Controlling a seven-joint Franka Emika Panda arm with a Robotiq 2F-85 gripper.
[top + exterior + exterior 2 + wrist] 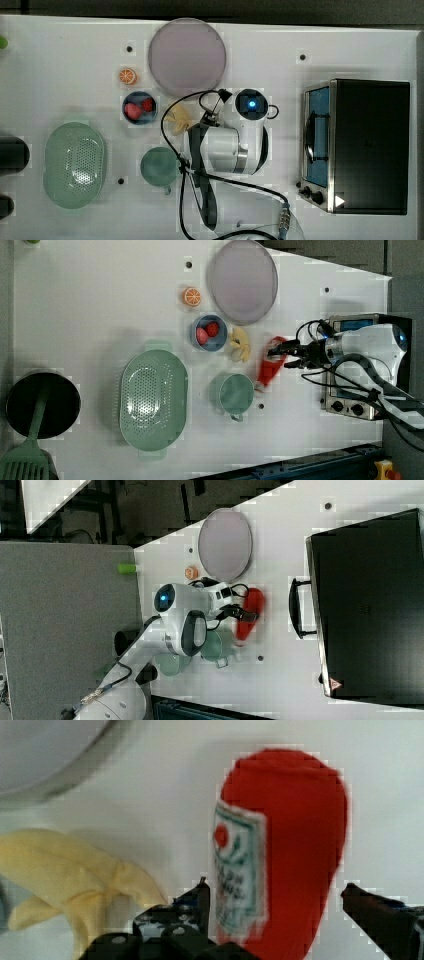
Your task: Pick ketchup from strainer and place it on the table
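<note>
White tabletop runs under everything, dotted with a few black marks, and I read the scene mostly from the left view. My gripper sits over the ketchup with its jaws standing apart: in the wrist view one finger is just beside the label and the other is off to the far side with white table showing between it and the red body. So I judge the grip released, nothing held.

In the left view the ketchup lies on its side on the bare table, between the green cup and the toaster oven, cap end towards the cup. That puts it well apart from the strainer, whose perforated bowl has nothing in it. Lying flat makes sense to me: a slim bottle let go sideways settles on its long face instead of standing.

The banana rests near the bottle, and the lilac plate is further up the left view, so the drop spot was the open patch among the clutter. The blue bowl with two red fruit pieces stays apart from it.

By my reckoning the placing is done; what remains is lifting the arm straight off without nudging the bottle, which could roll.
</note>
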